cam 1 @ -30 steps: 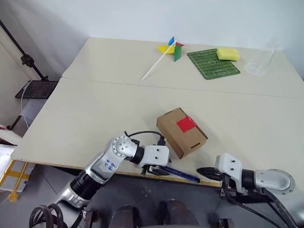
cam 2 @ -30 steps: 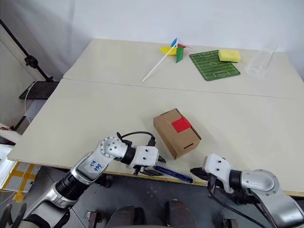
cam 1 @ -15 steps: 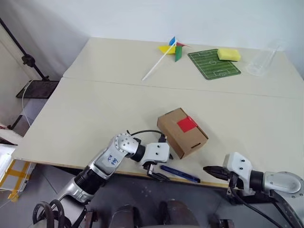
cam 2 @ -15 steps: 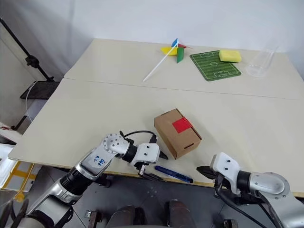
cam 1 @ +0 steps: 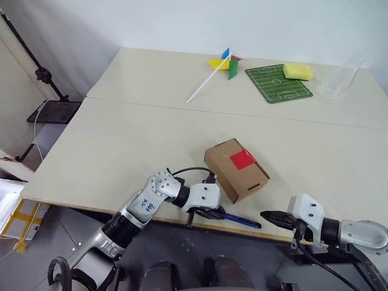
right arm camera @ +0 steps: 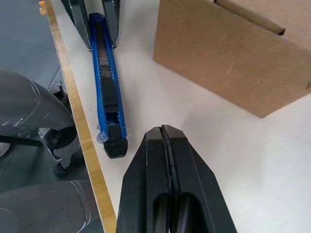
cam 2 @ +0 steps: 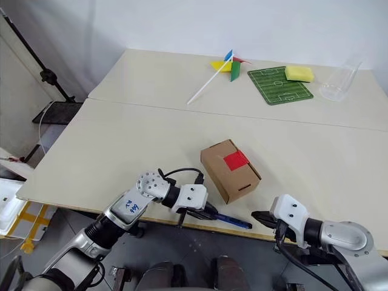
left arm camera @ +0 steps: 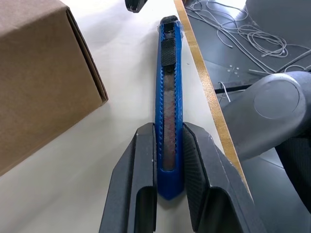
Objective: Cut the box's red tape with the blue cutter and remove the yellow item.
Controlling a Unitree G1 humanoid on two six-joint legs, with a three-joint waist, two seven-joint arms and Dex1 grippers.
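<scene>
The box (cam 1: 236, 170) sits near the front edge of the table (cam 1: 121, 139), turned at an angle, lid shut, with the red tape (cam 1: 242, 159) stuck across the top toward its right end. Just in front of it, along the very edge of the table, lies the blue cutter (cam 1: 237, 219), flat on the surface and running left to right, close to the box but not touching it.

The left gripper (left arm camera: 170, 160) reaches in from the left, and its two black fingers (left arm camera: 141, 165) are pressed against the sides of the cutter's left end (the wrist view shows both pads flush on the blue body), so it is pinching the cutter while the tool rests on the table. The dark end cap of the cutter points right, toward the other arm.

The right gripper (cam 1: 271, 216) hovers at the table's edge just to the right of the cutter's free end, its fingers pressed together with nothing between them. Its tip is near the cutter and the box's near right corner but apart from both.

Far across the table lie a pinwheel (cam 1: 218, 68) with a white stick, a green mat (cam 1: 278, 83) printed like a football pitch, a yellow sponge (cam 1: 297, 71) on the mat's far right corner, and a clear plastic cup (cam 1: 342, 80) standing upright at the far right.
</scene>
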